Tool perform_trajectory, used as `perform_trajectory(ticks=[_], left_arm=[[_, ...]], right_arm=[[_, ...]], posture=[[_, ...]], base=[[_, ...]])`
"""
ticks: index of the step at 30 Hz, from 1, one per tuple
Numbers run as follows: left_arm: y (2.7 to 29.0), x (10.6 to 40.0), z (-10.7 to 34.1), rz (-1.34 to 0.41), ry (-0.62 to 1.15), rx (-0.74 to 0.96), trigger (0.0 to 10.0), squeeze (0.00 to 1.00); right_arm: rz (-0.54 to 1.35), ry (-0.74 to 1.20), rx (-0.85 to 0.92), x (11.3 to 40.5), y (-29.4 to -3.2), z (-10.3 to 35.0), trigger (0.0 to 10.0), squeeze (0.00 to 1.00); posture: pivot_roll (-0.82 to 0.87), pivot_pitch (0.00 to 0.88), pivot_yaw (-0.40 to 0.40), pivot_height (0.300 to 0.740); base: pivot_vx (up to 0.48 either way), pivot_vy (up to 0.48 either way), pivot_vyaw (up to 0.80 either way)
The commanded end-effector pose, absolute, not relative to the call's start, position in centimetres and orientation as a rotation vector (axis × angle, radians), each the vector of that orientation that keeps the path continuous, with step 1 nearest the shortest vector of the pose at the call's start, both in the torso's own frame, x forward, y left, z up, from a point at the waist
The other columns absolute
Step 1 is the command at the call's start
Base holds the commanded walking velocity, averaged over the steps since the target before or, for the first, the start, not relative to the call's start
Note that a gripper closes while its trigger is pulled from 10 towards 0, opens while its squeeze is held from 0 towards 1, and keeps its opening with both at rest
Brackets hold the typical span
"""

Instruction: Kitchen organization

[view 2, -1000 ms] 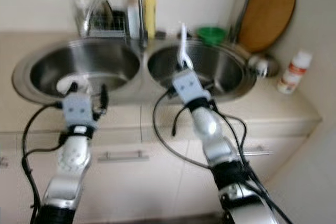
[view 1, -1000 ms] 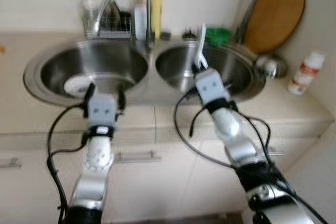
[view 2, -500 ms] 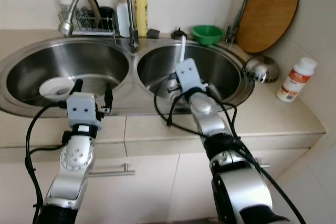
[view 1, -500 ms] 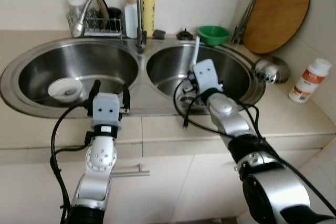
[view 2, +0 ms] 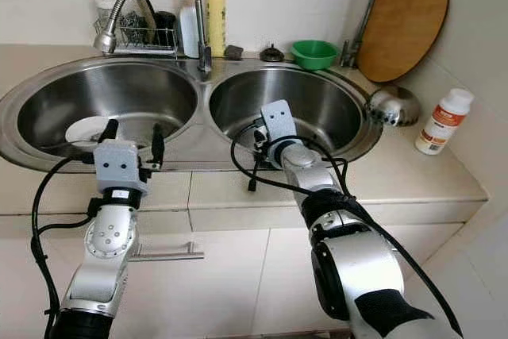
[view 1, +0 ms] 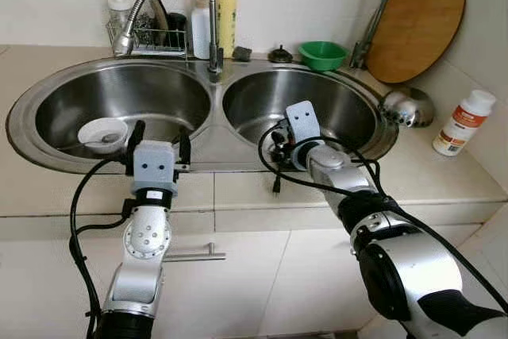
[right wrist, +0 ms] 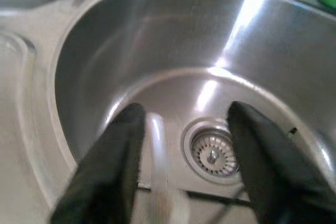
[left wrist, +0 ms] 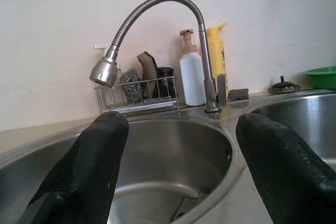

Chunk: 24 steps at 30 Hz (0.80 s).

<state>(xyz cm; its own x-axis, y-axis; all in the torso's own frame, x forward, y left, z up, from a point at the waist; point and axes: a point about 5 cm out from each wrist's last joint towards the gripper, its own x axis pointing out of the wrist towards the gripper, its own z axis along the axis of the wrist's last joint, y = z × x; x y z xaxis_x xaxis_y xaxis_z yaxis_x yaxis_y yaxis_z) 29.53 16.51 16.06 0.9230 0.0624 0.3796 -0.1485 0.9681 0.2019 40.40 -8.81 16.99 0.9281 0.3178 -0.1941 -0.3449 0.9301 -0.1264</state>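
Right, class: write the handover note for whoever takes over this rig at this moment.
Left gripper: open, holding nothing, at the front rim of the left basin.
Right gripper: fingers apart, down inside the right basin, with a white utensil against one finger, near the drain.
Done: the utensil has reached the right basin.
Left: a white bowl sits in the left basin.
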Motion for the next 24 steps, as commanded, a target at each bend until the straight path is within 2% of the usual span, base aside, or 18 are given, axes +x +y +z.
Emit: perform_trajectory(ticks=[1, 8, 10, 11, 12, 13, 24], left_arm=[[16.2, 29.5, 16.3, 0.1, -0.396, 0.221, 10.0, 0.0], [16.1, 29.5, 16.3, 0.092, -0.394, 0.208, 10.0, 0.0], [16.0, 29.5, 16.3, 0.084, -0.394, 0.195, 10.0, 0.0], [16.0, 29.4, 16.4, 0.08, -0.399, 0.191, 10.0, 0.0], [16.0, 29.4, 16.4, 0.078, -0.403, 0.19, 10.0, 0.0], [15.9, 29.4, 16.5, 0.073, -0.406, 0.192, 10.0, 0.0], [15.5, 29.3, 17.0, 0.045, -0.443, 0.208, 10.0, 0.0]], right_arm=[[0.324, 0.148, -0.149, 40.7, -9.2, 17.8, 10.0, 1.0], [0.281, 0.009, -0.092, 40.9, -9.7, 19.4, 10.0, 1.0], [0.208, -0.16, -0.03, 40.7, -10.4, 21.3, 10.0, 1.0], [0.199, -0.22, -0.012, 40.4, -10.5, 21.9, 10.0, 0.7], [0.198, -0.255, -0.006, 40.2, -10.5, 22.1, 10.0, 0.52], [0.198, -0.285, -0.013, 39.9, -10.4, 22.1, 10.0, 0.0], [0.217, -0.446, -0.087, 37.3, -9.3, 21.8, 10.0, 0.0]], posture=[[0.11, 0.0, -0.067, 0.74], [0.11, 0.0, -0.067, 0.74], [0.11, 0.0, -0.07, 0.74], [0.11, 0.0, -0.07, 0.74], [0.11, 0.0, -0.07, 0.74], [0.11, 0.0, -0.069, 0.74], [0.1, 0.0, -0.068, 0.74]], base=[[0.0, 0.0, 0.0], [0.0, 0.0, 0.0], [0.0, 0.0, 0.0], [0.0, 0.0, 0.0], [0.0, 0.0, 0.0], [0.0, 0.36, 0.0], [0.0, 0.469, 0.0]])
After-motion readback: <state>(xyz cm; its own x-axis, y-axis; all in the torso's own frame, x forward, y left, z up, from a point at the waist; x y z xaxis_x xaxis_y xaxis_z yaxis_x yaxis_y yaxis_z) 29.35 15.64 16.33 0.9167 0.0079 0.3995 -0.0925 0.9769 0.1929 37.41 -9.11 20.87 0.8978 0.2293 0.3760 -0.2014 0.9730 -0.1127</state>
